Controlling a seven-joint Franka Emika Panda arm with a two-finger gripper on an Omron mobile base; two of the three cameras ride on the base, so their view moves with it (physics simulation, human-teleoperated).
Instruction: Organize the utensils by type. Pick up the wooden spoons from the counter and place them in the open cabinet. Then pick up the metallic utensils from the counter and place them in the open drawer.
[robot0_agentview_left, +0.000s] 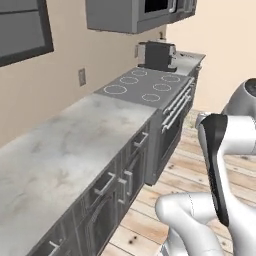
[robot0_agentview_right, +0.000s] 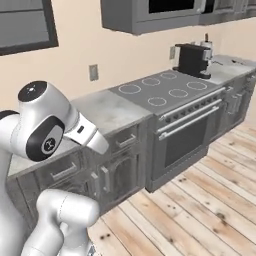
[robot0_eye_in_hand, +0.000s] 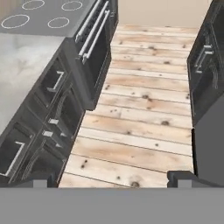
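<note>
Two dark finger tips stand far apart at the bottom corners of the hand view, so the gripper (robot0_eye_in_hand: 112, 177) is spread wide with nothing between its jaws; below it lies a plank floor (robot0_eye_in_hand: 144, 122) of pale knotty wood. The counter (robot0_agentview_left: 65, 145) is a light grey marbled stone slab with a thick edge, running along the beige wall from the lower left of the left base view up to a flat cooktop (robot0_agentview_left: 145, 85) marked with white burner rings. Its visible stretch carries faint brownish veining. Under the slab sit dark grey wood-grain fronts: shallow drawers (robot0_agentview_left: 141, 140) with short silver bar handles on top, arched-panel cupboard doors beneath them. The oven (robot0_agentview_right: 187, 135) below the cooktop has long silver rails across its dark front. At the far end of the run a black boxy appliance (robot0_agentview_right: 191, 60) stands against the wall, beside a further short piece of counter. A grey wall unit (robot0_agentview_right: 150, 14) hangs above the cooktop. The white arm (robot0_agentview_right: 47, 127) rises folded at the near side, well off the worktop, its dark-jointed elbow level with the slab's edge in the right base view.
</note>
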